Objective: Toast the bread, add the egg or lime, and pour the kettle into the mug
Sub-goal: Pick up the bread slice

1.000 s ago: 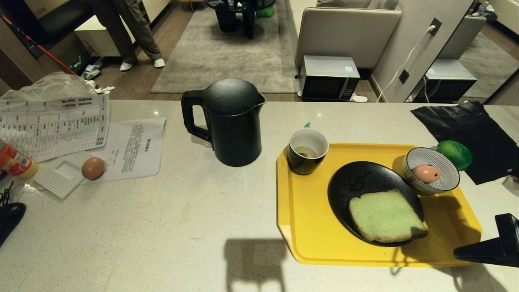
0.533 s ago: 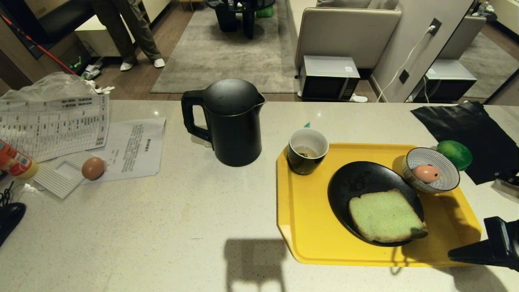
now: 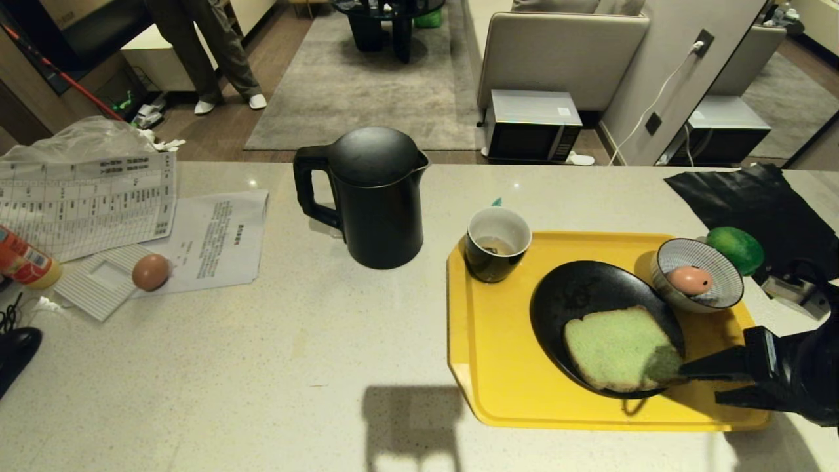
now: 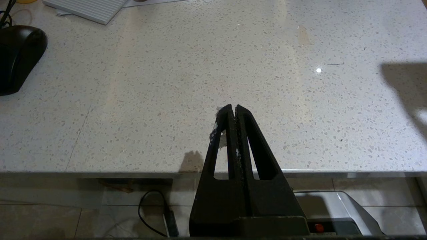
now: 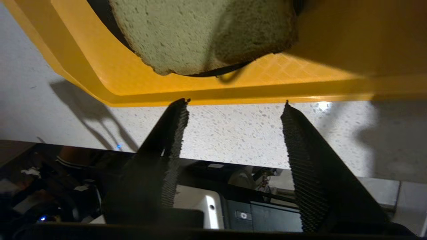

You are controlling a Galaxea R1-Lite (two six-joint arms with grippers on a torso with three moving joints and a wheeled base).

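Jaws now apart | right gripper [image 3: 698,383] moved in beside bread [image 3: 616,347] | left gripper [image 4: 232,108] pressed together

1. The bread [image 3: 616,349], a pale green slice with a brown crust, lies flat on a black plate [image 3: 577,295].
2. The lime [image 3: 735,248], glossy green, sits beside the striped bowl [image 3: 699,283].
3. The kettle [image 3: 370,196] stands upright, matte black, lid on.
4. The mug [image 3: 497,243], black outside, white inside, stands upright on the yellow tray [image 3: 498,367].

Right tool [image 3: 701,383]: reaching in from the right side, fingers [image 5: 175,126] spread apart, nothing between them.
Left tool [image 4: 233,108]: parked, fingers pressed together, empty.
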